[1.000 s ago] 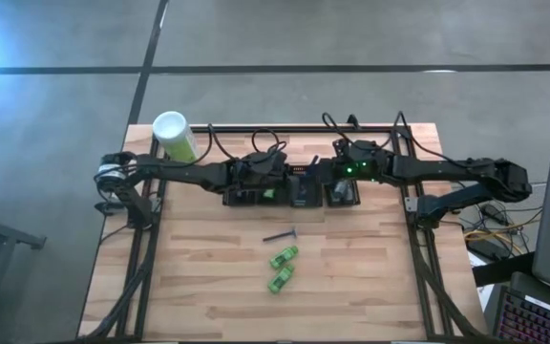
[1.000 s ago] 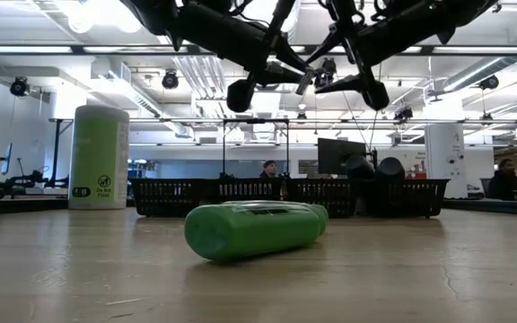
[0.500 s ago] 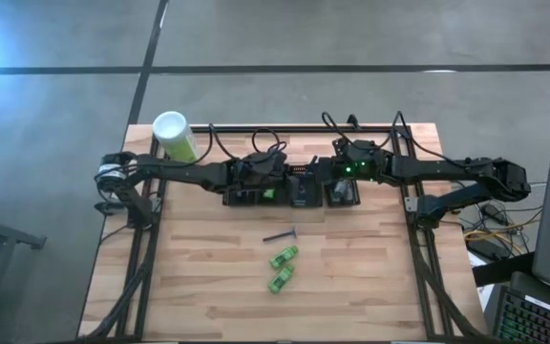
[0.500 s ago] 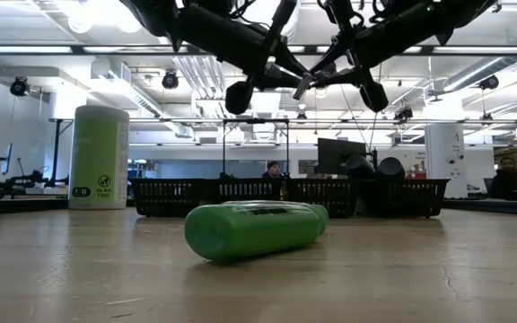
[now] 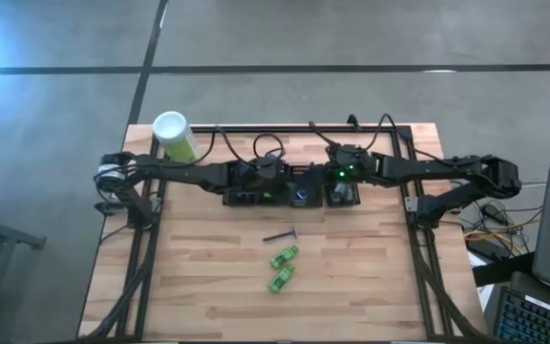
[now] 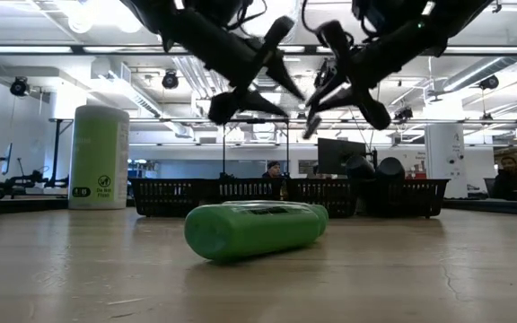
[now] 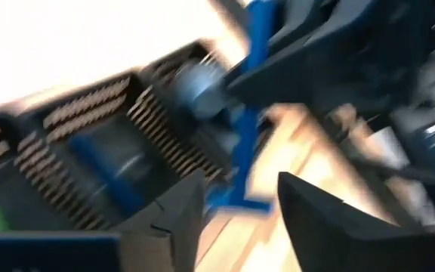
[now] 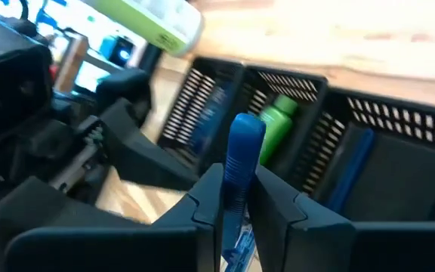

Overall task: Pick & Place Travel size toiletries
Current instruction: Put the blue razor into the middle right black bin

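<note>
From above, a pale butcher-block wooden table stands on a grey concrete floor crossed by dark lines. A row of black mesh bins sits near its far edge, a tall pale-green white-capped canister at the far left corner. Two bright green tubes and a thin dark razor lie on bare wood nearer the front.

At table height, a green tube lies in the foreground; behind are ceiling lights, monitors and seated people.

The left gripper, above the bins, stands partly open and empty.

The right gripper is clamped on a thin blue razor, held above the bins.
</note>
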